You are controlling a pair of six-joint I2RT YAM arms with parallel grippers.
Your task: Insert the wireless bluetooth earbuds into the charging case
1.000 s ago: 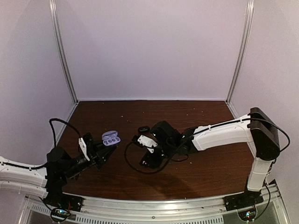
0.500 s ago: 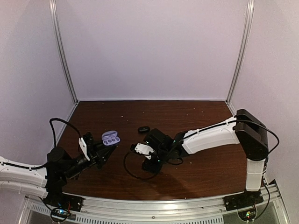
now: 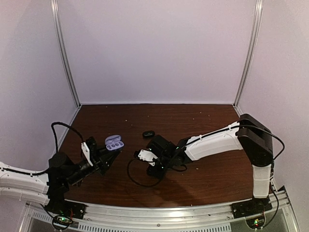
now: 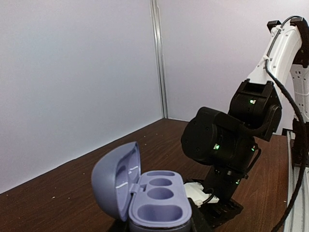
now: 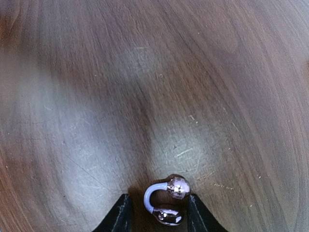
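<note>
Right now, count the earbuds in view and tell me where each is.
1. One earbud lies on the table between the right gripper's fingertips. No other is in view. The case holds none.

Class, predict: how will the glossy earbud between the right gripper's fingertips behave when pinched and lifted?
The earbud looks glossy and rounded, so it may slip from the right gripper. It is only about as big as the fingertips, so probably very light. Nudged, it could roll on the smooth table.
</note>
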